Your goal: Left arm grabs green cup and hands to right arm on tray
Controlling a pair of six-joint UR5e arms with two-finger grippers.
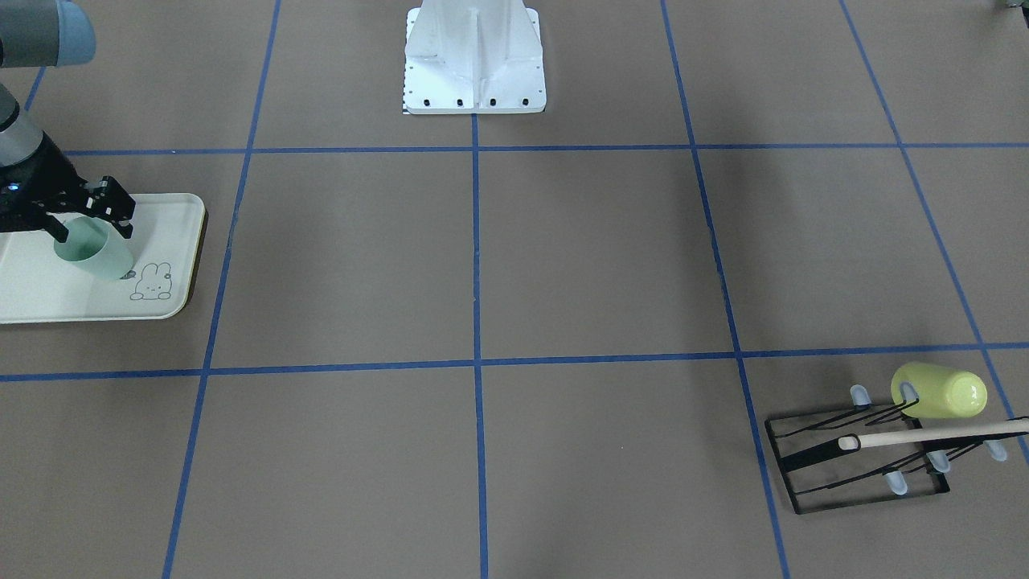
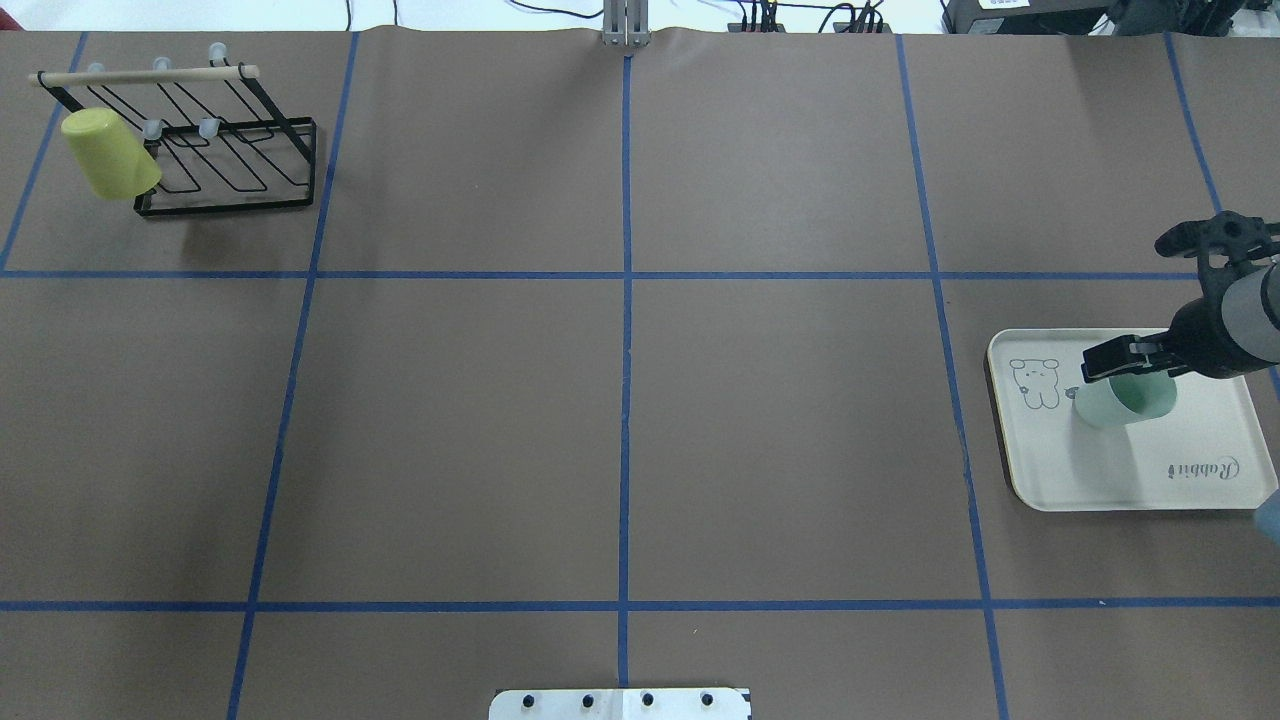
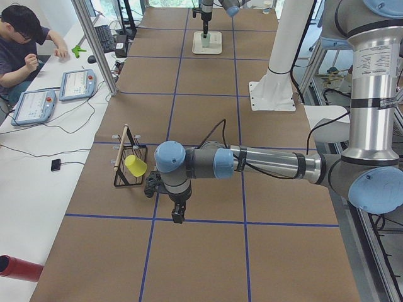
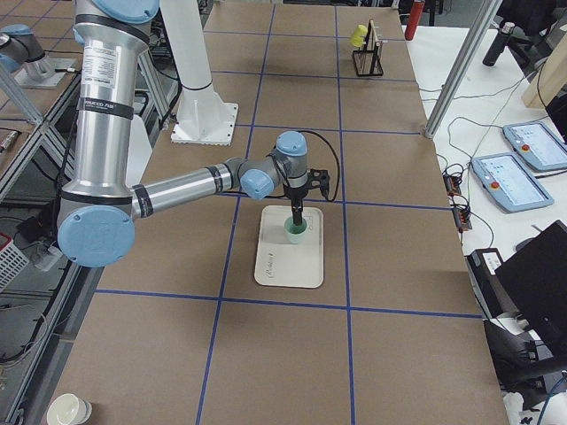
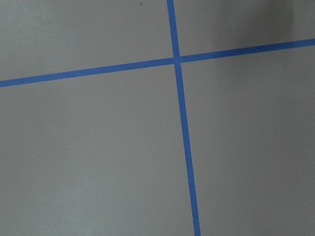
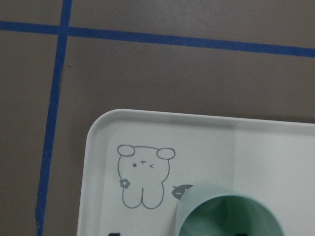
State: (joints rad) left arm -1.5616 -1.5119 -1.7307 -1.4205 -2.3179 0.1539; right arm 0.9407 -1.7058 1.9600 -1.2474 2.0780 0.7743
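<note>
The green cup [image 1: 100, 253] stands upright on the cream tray [image 1: 48, 297], beside the bunny drawing. It also shows in the overhead view [image 2: 1115, 405], on the tray [image 2: 1120, 470], and in the right wrist view [image 6: 229, 216]. My right gripper [image 1: 91, 227] is right at the cup's rim with its jaws apart. One finger is outside the cup on the bunny side and the other is over its mouth. My left gripper [image 3: 179, 215] hangs high over bare table near the rack. Only the exterior left view shows it, so I cannot tell the state of its jaws.
A yellow-green tumbler [image 2: 105, 155] hangs on the black wire rack [image 2: 230, 160] at the table's far left corner. The white robot base [image 1: 474, 64] stands at mid-table edge. Blue tape lines grid the brown table. An operator sits at the side desk.
</note>
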